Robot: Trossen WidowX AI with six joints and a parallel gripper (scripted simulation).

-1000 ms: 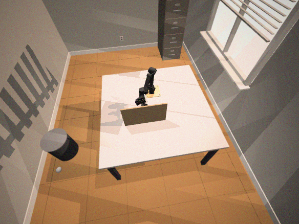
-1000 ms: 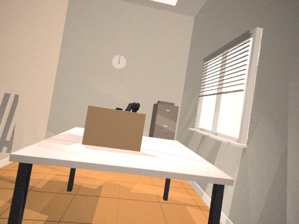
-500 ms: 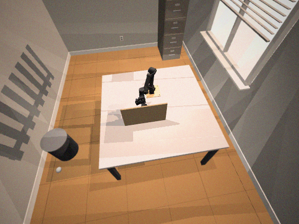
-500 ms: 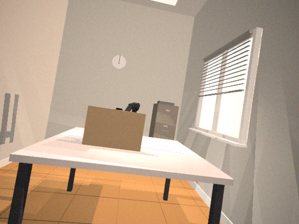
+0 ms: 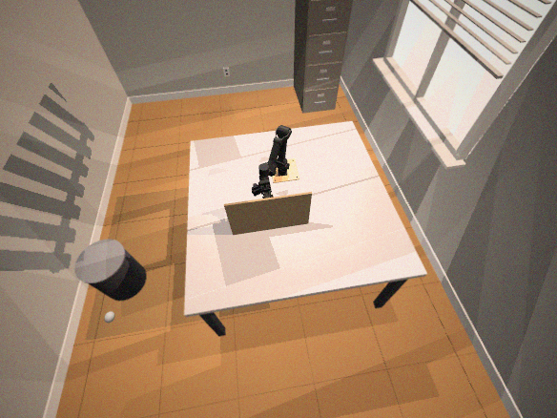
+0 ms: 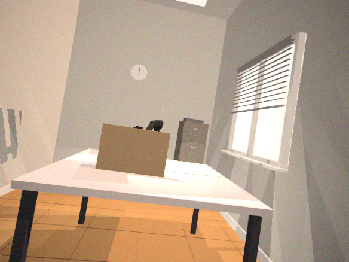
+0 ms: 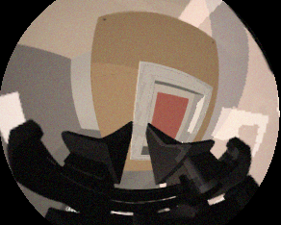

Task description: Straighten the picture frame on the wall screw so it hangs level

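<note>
In the wrist view, the gripper [image 7: 137, 152] is holding its two dark fingers apart on either side of the left edge of the picture frame [image 7: 145, 107], a pale grey border around a red picture, which is hanging tilted against the brown wall panel [image 7: 116, 50]. From the exterior view, the near edge of the white table [image 6: 143, 191] is running across the foreground on black legs, with patches of sunlight and shadow lying over its top, and the back of the panel is standing upright near the middle of the tabletop, hiding the frame on its far face. In the top view the arm [image 5: 276, 155] is reaching from its tan base plate [image 5: 296, 174], which is sitting toward the far edge of the tabletop, down to the panel's far side, nearer the panel's left end. Orange floor tiles are showing around and under the table. On the floor off the table's near left corner, a dark round bin [image 5: 112, 269] is standing beside the wall, with a small white ball [image 5: 110, 316] lying just in front of it. Beyond the table's far right corner a grey filing cabinet [image 5: 321, 48] is standing against the back wall. A window with slatted blinds [image 6: 263, 101] is letting light in along the right wall, and a round clock [image 6: 138, 72] is hanging on the far wall.
</note>
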